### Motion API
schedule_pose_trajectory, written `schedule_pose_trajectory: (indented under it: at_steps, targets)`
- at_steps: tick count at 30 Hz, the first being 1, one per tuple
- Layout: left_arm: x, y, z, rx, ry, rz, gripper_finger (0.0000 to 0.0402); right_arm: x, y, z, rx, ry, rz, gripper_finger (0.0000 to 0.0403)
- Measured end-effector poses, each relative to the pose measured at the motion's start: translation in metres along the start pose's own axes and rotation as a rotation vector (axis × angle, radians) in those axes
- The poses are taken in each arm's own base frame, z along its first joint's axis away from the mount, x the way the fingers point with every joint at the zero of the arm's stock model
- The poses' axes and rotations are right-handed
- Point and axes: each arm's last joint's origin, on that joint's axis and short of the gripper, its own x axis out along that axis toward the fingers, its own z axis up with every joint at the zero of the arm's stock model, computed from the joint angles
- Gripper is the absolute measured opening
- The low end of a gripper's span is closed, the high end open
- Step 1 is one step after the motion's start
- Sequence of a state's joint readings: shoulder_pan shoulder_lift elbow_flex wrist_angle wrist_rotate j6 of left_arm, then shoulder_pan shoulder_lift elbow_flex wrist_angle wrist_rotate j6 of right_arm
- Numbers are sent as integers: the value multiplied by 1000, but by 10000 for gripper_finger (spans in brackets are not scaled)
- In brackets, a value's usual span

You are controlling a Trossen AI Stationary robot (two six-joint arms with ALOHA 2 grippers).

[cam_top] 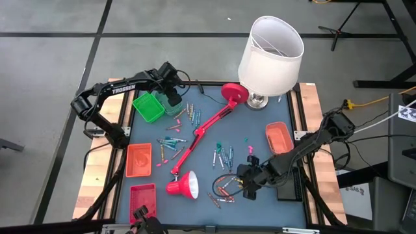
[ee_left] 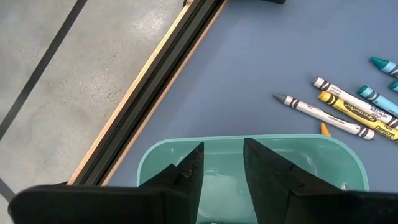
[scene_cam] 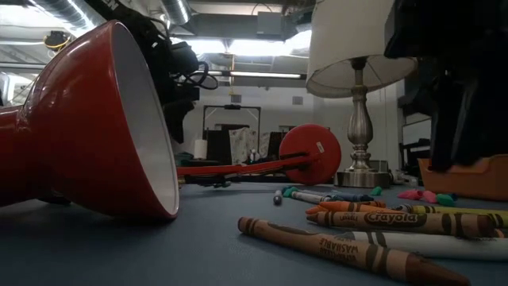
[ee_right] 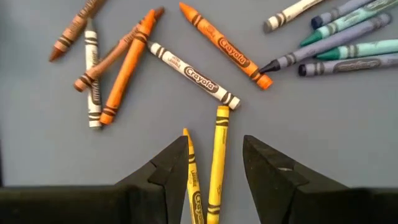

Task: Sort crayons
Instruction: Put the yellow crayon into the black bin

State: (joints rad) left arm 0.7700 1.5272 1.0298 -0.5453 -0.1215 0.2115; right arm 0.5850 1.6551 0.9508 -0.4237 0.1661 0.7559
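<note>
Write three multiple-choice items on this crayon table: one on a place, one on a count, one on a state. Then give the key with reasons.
1. Over what does the left tool hang?
A. a teal bin
B. the white lampshade
C. bare floor

2. How many yellow crayons lie between the right tool's fingers?
A. none
B. two
C. five

3. How is the red lamp standing?
A. upright
B. hanging from an arm
C. lying on its side on the table

Key: A, the left wrist view shows the teal rim around its fingers. B, the right wrist view shows two yellow sticks in the gap. C, the high view shows its base, arm and shade all flat on the mat.
</note>
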Motion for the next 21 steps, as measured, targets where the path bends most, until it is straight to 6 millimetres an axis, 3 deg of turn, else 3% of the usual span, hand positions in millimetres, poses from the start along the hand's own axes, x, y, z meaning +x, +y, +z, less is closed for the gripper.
schedule_pose_trajectory:
  at_steps: [11,21]
  targets:
    - [0,0,0,1,0,0,98,31,-2,-7,-12,50,-68,150]
    - [0,0,0,1,-2,0,98,32,-3,-8,-8,54,-88,149]
